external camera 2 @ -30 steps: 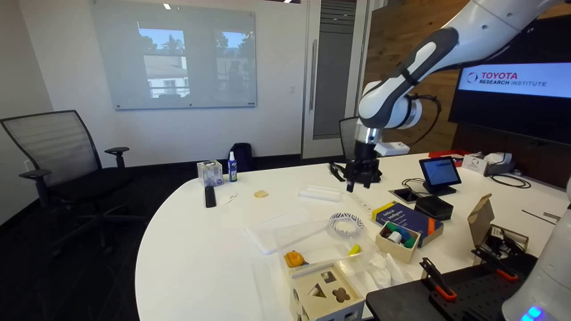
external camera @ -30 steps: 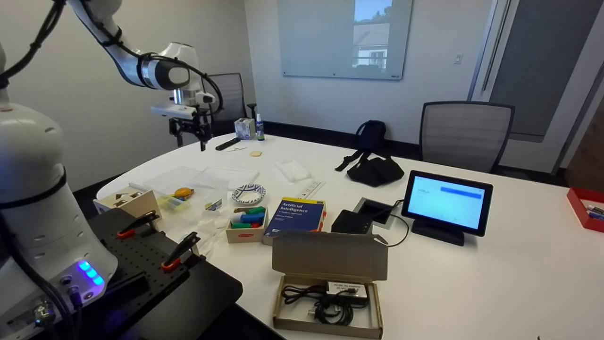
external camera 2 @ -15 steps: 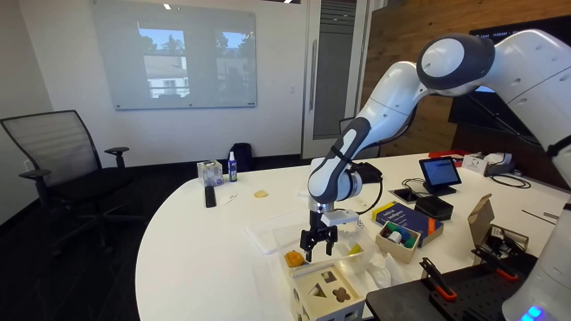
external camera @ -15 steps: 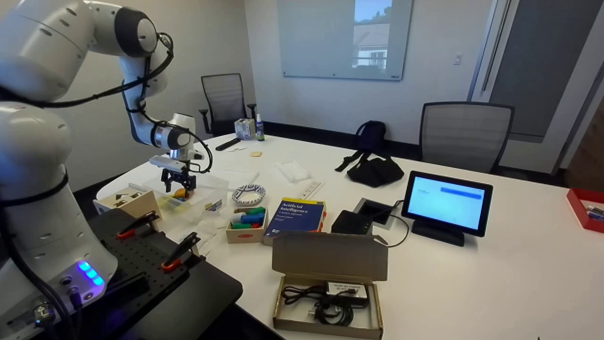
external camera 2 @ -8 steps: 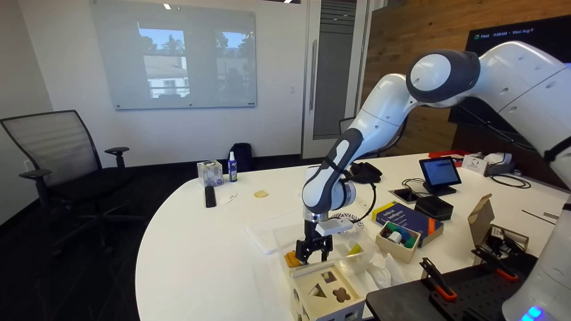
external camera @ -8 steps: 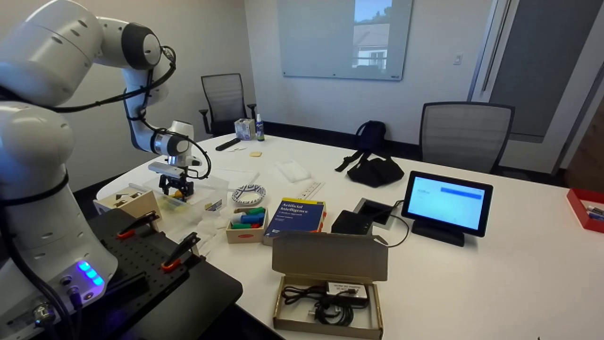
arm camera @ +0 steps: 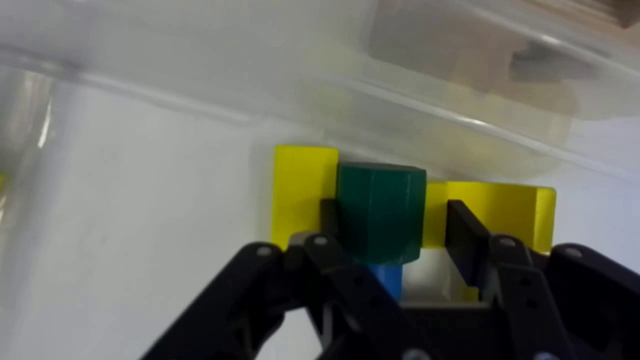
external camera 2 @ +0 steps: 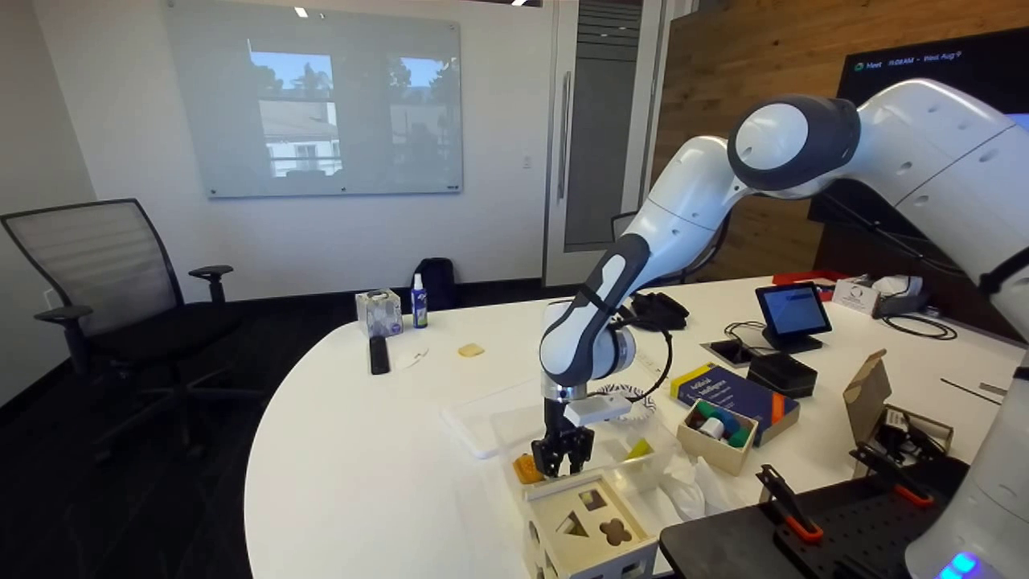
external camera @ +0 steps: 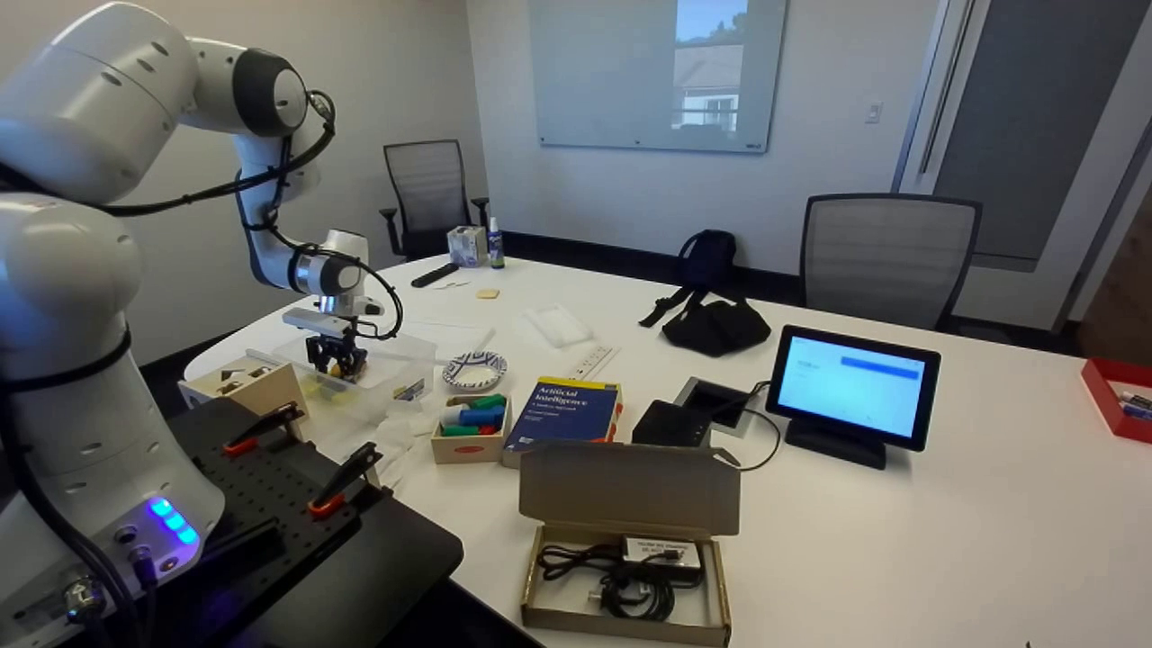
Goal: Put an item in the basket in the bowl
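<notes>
1. Our gripper hangs down into the clear basket, its jaws parted — the black fingers stand on either side of a small green block, which sits inside the basket.
2. Starting from the left of the wrist view, we see a yellow block right beside the green block. The left-hand finger stands against the green block or just short of it; we cannot tell which.
3. Between the green block and the right-hand finger we see a yellow strip, so that finger stands apart from the block. Below, a little of a blue block shows.
4. Farther right, another yellow block lies partly hidden by the right-hand finger.
5. Turning to an exterior view, we find on the left a wooden box with cut-out openings, just beside the basket.
6. Right of the basket, the shallow white bowl with its blue-patterned rim rests upright on the table.
7. Past it, in the same view, we pick out a small open box of coloured pieces, a blue book, a black bag and a lit screen — each on the table too. Last, at the right edge, we see a red box.
</notes>
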Robot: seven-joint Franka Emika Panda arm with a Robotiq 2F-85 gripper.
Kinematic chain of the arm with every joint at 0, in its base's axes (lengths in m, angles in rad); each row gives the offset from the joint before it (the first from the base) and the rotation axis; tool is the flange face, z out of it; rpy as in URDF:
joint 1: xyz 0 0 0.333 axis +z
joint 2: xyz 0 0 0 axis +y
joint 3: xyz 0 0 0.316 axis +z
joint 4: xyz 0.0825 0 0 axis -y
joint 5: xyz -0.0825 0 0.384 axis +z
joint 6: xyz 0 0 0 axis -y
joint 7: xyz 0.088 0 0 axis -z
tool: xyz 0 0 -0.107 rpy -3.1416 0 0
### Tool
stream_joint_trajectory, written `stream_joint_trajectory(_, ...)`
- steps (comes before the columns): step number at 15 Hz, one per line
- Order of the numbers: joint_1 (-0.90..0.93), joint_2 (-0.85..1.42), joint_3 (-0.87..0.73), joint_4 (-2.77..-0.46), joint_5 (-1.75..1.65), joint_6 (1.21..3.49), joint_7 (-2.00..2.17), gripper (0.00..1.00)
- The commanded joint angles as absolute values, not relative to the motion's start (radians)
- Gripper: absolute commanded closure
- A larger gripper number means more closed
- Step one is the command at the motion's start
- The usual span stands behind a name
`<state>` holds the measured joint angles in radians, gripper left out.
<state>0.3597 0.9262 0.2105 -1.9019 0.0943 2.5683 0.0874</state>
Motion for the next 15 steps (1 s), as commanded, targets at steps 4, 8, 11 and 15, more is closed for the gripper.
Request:
stream_joint_trajectory(4, 0.350, 0.914, 0.218, -1.884, 0.083, 2.488, 0.097, 0.70)
stream_joint_trajectory(8, 0.277, 0.817, 0.260, -1.929, 0.097, 2.441, 0.026, 0.70)
stream_joint_trajectory(11, 0.218, 0.712, 0.284, -1.969, 0.105, 2.394, -0.040, 0.70)
stream_joint_trajectory(15, 0.130, 0.566, 0.302, -2.005, 0.146, 2.307, -0.135, 0.70)
